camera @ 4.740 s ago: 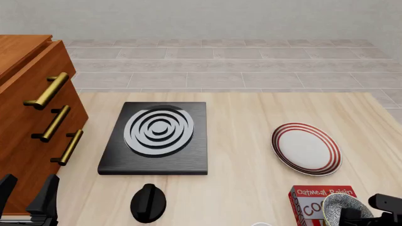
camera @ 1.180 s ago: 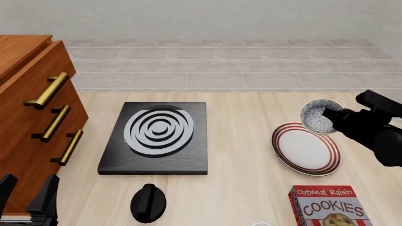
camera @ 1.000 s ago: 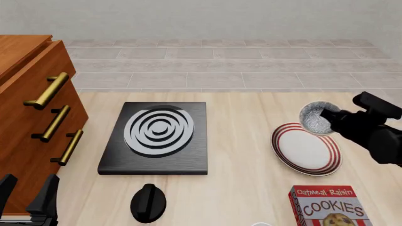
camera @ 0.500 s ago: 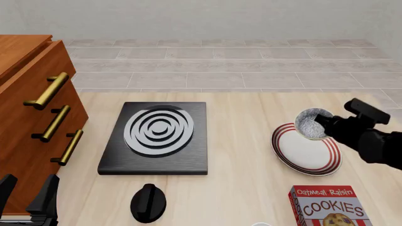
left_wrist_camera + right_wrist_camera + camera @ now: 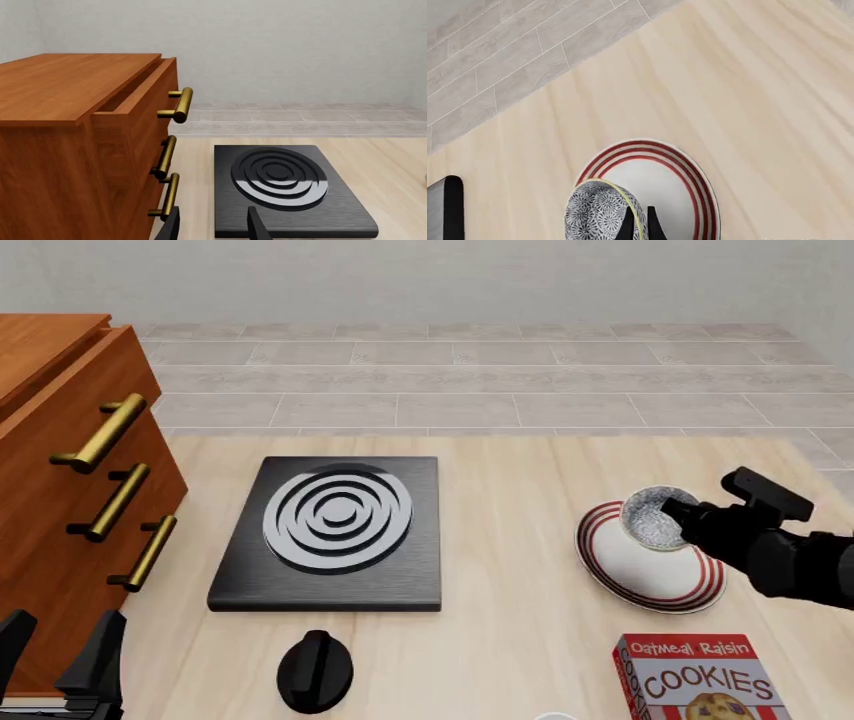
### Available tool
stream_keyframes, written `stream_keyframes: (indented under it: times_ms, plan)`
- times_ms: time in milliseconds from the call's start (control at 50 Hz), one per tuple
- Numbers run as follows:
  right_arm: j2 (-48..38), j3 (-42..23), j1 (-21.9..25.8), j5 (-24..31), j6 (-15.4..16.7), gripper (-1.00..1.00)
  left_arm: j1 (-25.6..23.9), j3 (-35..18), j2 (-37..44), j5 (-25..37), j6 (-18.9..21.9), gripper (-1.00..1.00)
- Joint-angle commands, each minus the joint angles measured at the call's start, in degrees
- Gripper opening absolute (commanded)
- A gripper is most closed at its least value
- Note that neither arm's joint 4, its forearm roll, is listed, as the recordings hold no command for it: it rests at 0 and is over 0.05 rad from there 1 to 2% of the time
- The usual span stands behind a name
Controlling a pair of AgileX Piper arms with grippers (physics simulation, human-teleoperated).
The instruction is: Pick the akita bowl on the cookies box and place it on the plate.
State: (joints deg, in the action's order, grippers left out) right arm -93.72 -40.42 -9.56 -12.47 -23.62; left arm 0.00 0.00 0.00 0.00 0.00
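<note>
My right gripper (image 5: 681, 515) is shut on the rim of the akita bowl (image 5: 654, 522), a small speckled bowl held over the far part of the plate (image 5: 627, 570). In the right wrist view the akita bowl (image 5: 597, 212) hangs just above the plate (image 5: 684, 185), with the fingertips (image 5: 639, 225) pinching its rim. Whether the bowl touches the plate I cannot tell. The red cookies box (image 5: 694, 680) lies at the near right table edge with nothing on it. My left gripper (image 5: 60, 660) rests open at the near left, fingers (image 5: 253, 225) apart.
A black stove (image 5: 334, 530) with grey spiral rings sits left of centre, with a black knob (image 5: 315, 670) in front of it. A wooden drawer cabinet (image 5: 67, 490) with brass handles stands at the left. The table's right edge lies well beyond the plate.
The right gripper has carried the bowl from the cookies box up past the plate's far side, then back toward me and down over the plate. The left arm has stayed still.
</note>
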Motion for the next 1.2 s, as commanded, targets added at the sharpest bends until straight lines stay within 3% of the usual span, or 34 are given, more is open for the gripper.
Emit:
stream_keyframes:
  times_ms: [20, 1200]
  plan:
    - [-1.61, 0.62, -0.2, -1.98, -0.99, -1.0, 0.0, 0.0, 0.0, 0.0, 0.0, 1.0]
    - [-10.01, 0.27, -1.1, -6.86, -1.37, -1.0, 0.0, 0.0, 0.0, 0.0, 0.0, 1.0]
